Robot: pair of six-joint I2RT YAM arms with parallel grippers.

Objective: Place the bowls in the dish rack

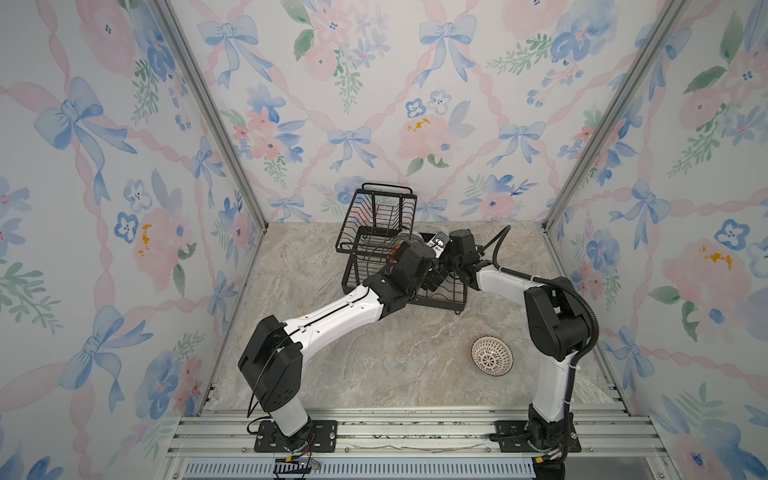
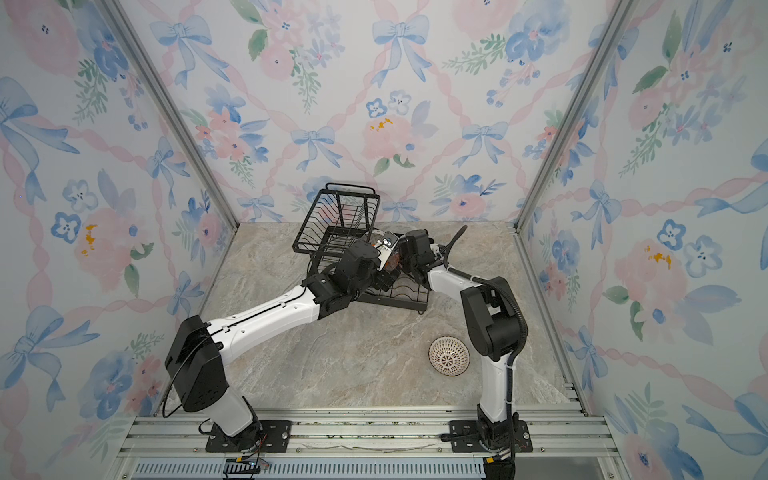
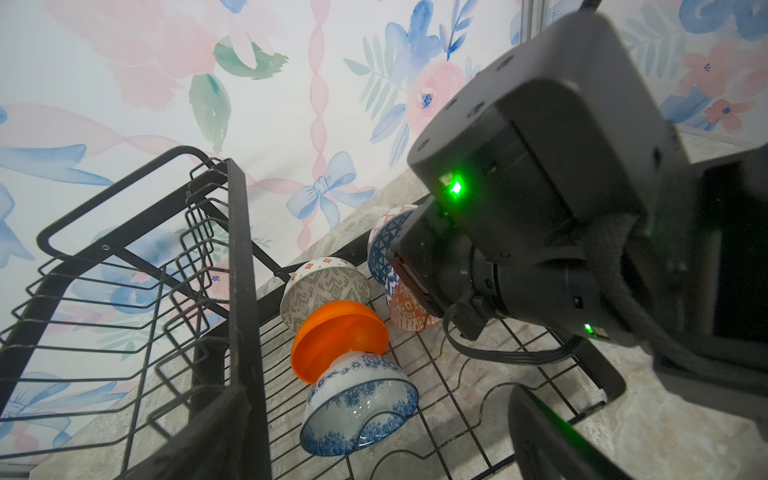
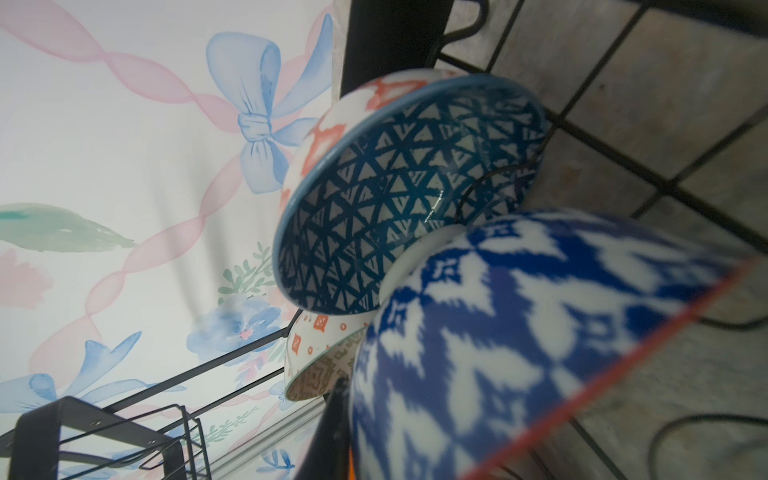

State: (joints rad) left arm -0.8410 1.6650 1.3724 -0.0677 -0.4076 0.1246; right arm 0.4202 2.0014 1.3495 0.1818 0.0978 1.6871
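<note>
The black wire dish rack [image 1: 376,189] [image 2: 338,188] stands at the back, with both arms reaching into it. On its lower tray [image 3: 469,395] lie the blue-floral bowl [image 3: 357,399], the plain orange bowl [image 3: 338,336], the pale green geometric bowl [image 3: 324,291] and the blue triangle-patterned bowl [image 3: 384,245] [image 4: 399,199]. My right gripper [image 4: 374,415] is shut on the rim of the orange-red patterned bowl [image 3: 411,311] [image 4: 540,340]. One finger lies on its blue-and-white outer wall and the other is hidden. My left gripper [image 3: 374,453] hangs open over the blue-floral bowl. The white lattice bowl [image 1: 492,356] [image 2: 449,356] sits on the table.
The rack's raised upper basket [image 3: 124,299] stands close beside my left gripper. The right arm's wrist [image 3: 540,187] fills much of the left wrist view. The floral back wall [image 1: 374,104] is right behind the rack.
</note>
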